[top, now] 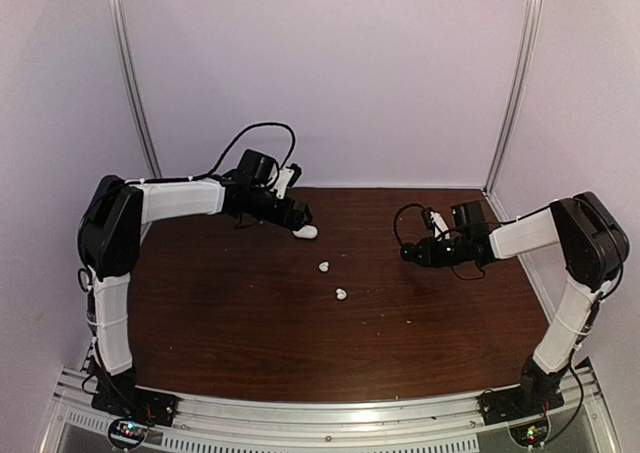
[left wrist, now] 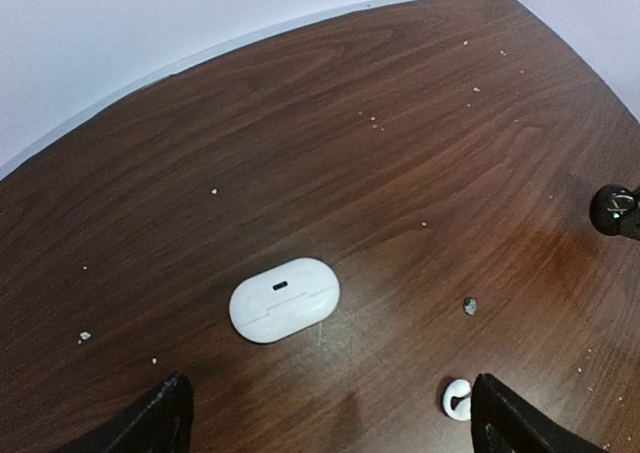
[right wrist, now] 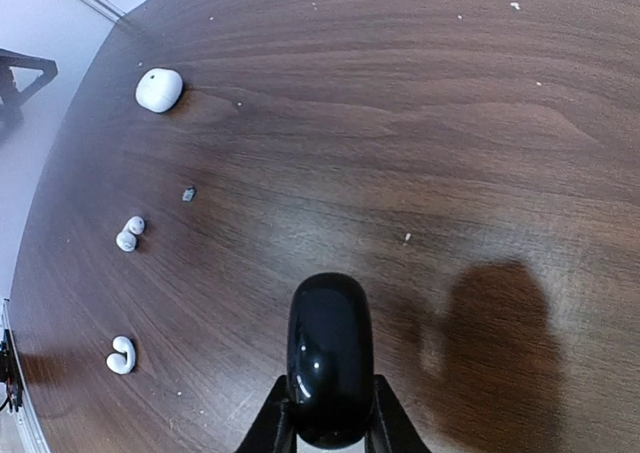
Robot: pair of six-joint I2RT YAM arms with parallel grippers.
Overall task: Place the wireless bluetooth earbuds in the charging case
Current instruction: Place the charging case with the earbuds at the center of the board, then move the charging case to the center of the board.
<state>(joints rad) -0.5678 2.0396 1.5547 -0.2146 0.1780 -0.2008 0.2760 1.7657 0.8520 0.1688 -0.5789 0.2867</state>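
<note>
I see two glossy white, bean-shaped earbuds (top: 323, 267) lying apart mid-table (top: 200, 303), with a small dark piece (right wrist: 188, 194) near them. The closed white case (left wrist: 285, 299) sits just ahead of my left gripper (left wrist: 332, 418), whose fingers are spread wide. My right gripper (right wrist: 331, 405) clamps a glossy black case (right wrist: 330, 343).

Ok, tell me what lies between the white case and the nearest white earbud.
Just a small dark piece, nearer the earbud than the white case; the rest of that stretch is bare table. The right wrist view shows it best.
</note>
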